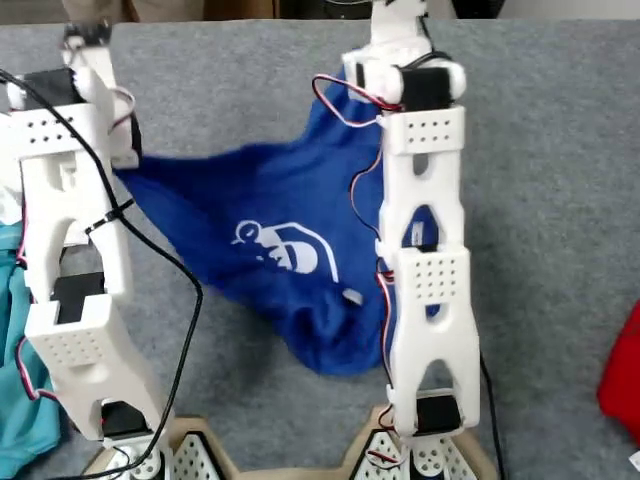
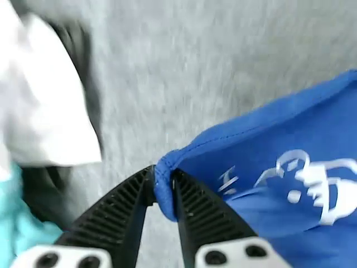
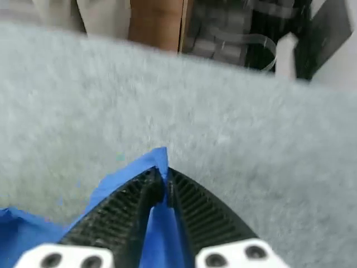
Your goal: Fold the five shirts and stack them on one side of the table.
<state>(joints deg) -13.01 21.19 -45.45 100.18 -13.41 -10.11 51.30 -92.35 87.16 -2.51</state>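
Arms outstretched, left end effector (image 2: pixel 162 177) and right end effector (image 3: pixel 162 177) pinching blue shirt (image 1: pixel 250 200) edges

Grey felt-covered table surface (image 1: pixel 560 150). Beyond its far edge stand a brown wooden panel (image 3: pixel 156 25) and dark, indistinct furniture (image 3: pixel 234 39).

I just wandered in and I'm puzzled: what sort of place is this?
Probably a robotics lab bench: two white arms stand at a grey table, both holding a blue shirt, with a teal cloth and a red cloth at its edges.
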